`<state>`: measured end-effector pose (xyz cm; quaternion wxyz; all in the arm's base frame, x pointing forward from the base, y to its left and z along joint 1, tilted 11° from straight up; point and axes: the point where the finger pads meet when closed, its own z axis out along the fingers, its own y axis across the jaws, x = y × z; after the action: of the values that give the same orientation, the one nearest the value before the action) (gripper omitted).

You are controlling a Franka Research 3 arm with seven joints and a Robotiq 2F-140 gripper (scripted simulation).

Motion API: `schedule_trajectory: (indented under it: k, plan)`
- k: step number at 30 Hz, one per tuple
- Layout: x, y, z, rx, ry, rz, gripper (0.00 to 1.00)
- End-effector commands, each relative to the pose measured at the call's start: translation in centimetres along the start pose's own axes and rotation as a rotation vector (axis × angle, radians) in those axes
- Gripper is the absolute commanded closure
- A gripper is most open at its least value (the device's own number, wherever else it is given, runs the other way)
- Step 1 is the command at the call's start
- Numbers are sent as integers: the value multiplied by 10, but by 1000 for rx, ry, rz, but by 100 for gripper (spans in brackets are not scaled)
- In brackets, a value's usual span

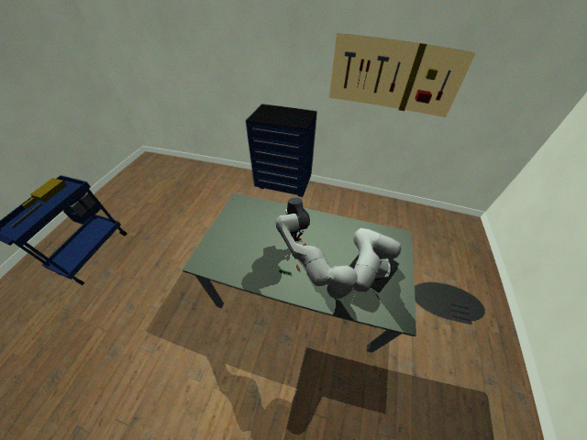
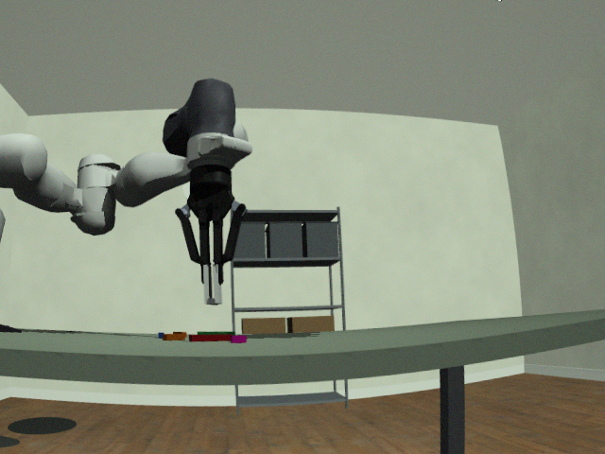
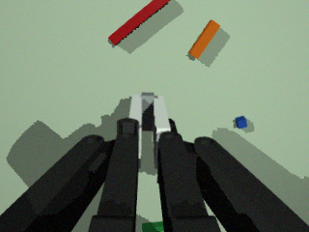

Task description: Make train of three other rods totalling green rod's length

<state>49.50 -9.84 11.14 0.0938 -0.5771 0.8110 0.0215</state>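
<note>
My gripper (image 2: 212, 291) (image 3: 147, 110) is shut on the grey rod (image 2: 212, 301) (image 3: 148, 95) and holds it above the table. A red rod (image 2: 210, 338) (image 3: 137, 21) and an orange rod (image 2: 170, 337) (image 3: 205, 39) lie flat, apart and at different angles, ahead of the fingers in the wrist view. The blue rod (image 2: 161, 335) (image 3: 241, 122) lies to the right there. The green rod (image 1: 284, 271) (image 3: 154, 226) shows at the bottom edge. Another orange rod (image 1: 298, 267) lies near the green one. A magenta rod (image 2: 238, 339) shows by the red rod's right end; any gap is unclear.
The rods lie on the green-grey table (image 1: 227, 236) (image 2: 390, 346). The arm (image 1: 315, 265) reaches over it from the right in the top view, its shadow falling near the green rod. A tool cabinet (image 1: 282, 151) and a blue trolley (image 1: 85, 246) stand off the table.
</note>
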Motion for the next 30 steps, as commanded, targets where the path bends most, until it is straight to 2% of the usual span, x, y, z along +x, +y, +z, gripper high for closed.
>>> schedule_trajectory:
  k: [1, 6, 17, 19, 21, 30]
  plan:
    - [-1, 6, -23, -21, -4, 5, 97]
    - [0, 5, -40, -21, -4, 5, 97]
    - [-1, 6, -40, -21, -4, 7, 97]
    - [-3, 9, -41, -21, -5, 56, 97]
    - [-8, 17, -42, -21, -7, 186, 97]
    - [-14, 25, -43, -22, -8, 320, 97]
